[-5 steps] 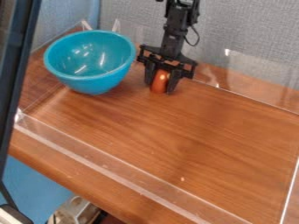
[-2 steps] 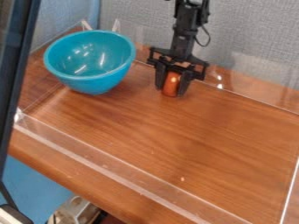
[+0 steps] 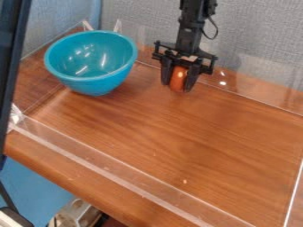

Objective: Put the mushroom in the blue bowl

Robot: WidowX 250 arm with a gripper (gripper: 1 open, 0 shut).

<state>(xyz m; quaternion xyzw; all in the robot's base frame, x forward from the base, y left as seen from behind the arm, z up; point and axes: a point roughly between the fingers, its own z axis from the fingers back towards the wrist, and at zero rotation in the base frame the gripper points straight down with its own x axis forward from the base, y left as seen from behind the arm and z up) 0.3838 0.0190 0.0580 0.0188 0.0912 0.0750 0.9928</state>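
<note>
The gripper (image 3: pixel 182 80) hangs almost straight down from the black arm (image 3: pixel 193 22), its two dark jaws clamped tight on the mushroom (image 3: pixel 179 80), one on each side of the orange-brown cap. The orange shows between them, and the little toy looks to be clear of the wood, with only a smudge of shadow beneath it, though the gap is too small to be sure. The stem is not to be made out from here.

This looks like a light, stiff piece of plastic, no heavier than an egg. It should not crush or sag, but that rounded, glossy cap is the sort of thing that can squirt out of a pinch or swivel between the jaws. A hold across the widest part of the cap, as here, is likely the safest one; the stem would give far less to bite on.

Outward from the hand, the wooden table (image 3: pixel 178 142) runs bare toward the camera, with a low clear plastic wall (image 3: pixel 254 80) around its edge. From the mushroom, the blue bowl (image 3: pixel 89 60) sits at about nine o'clock, well apart, upright, with its glossy inside empty. Its rim stands high and its mouth is wide compared with the toy, so a lift above the rim and a drop near the middle should be a forgiving job.
</note>
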